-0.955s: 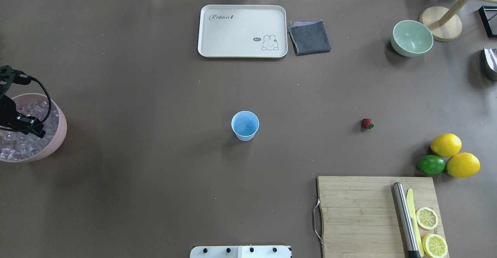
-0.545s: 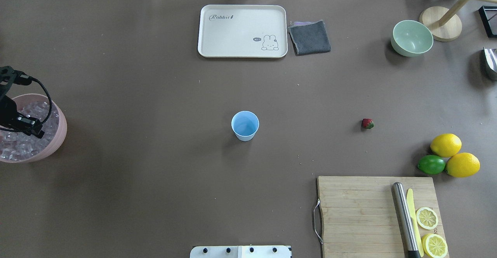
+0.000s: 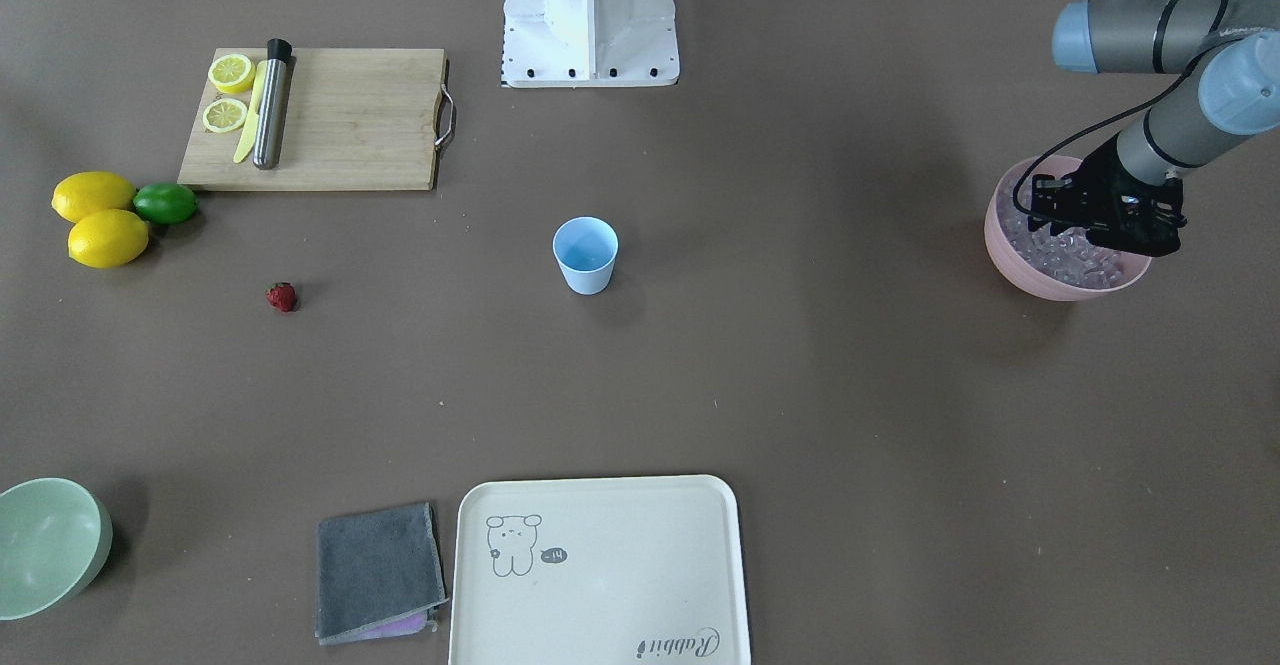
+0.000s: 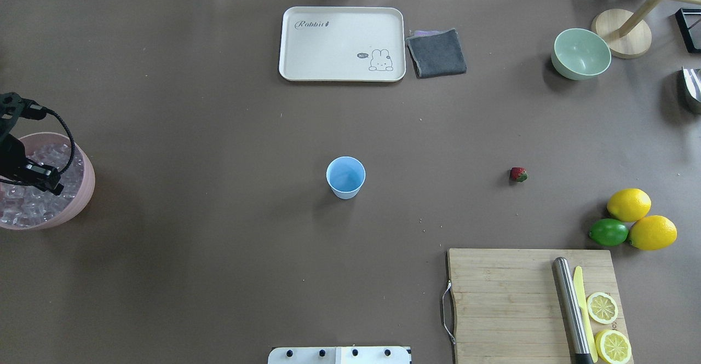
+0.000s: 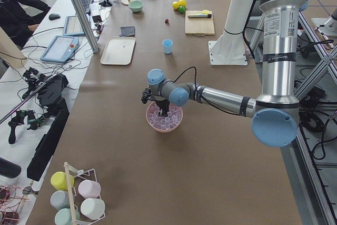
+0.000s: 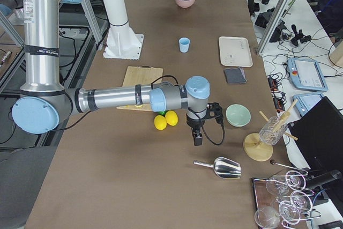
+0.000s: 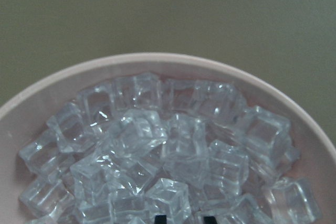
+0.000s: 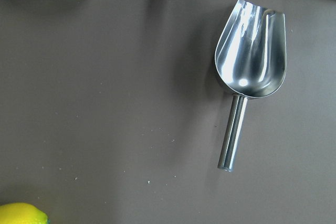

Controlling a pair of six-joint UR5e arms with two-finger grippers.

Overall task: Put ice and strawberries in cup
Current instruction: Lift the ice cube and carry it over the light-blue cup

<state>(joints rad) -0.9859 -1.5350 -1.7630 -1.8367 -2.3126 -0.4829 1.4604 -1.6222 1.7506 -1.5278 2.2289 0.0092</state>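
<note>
The light-blue cup [image 4: 345, 177] stands upright and empty at the table's middle. One red strawberry [image 4: 518, 174] lies on the table to its right. The ice [image 7: 173, 145] fills a pink bowl [image 4: 83, 189] at the table's left edge. My left gripper [image 4: 39, 180] hangs inside that bowl, over the cubes. In the left wrist view its two dark fingertips [image 7: 160, 219] stand about a cube's width apart, partly closed, right at the ice. My right gripper [image 6: 197, 139] shows only in the exterior right view, pointing down near the lemons, and I cannot tell its state.
A steel scoop [image 8: 251, 56] lies below the right wrist. A pale green bowl [image 4: 580, 53], cream tray [image 4: 328, 52] and grey cloth [image 4: 436, 52] sit at the back. Two lemons [image 4: 628, 204], a lime [image 4: 608, 232] and a cutting board [image 4: 504, 298] with a knife are front right.
My left gripper has stayed almost still over the ice bowl. The cup and strawberry have not moved.
</note>
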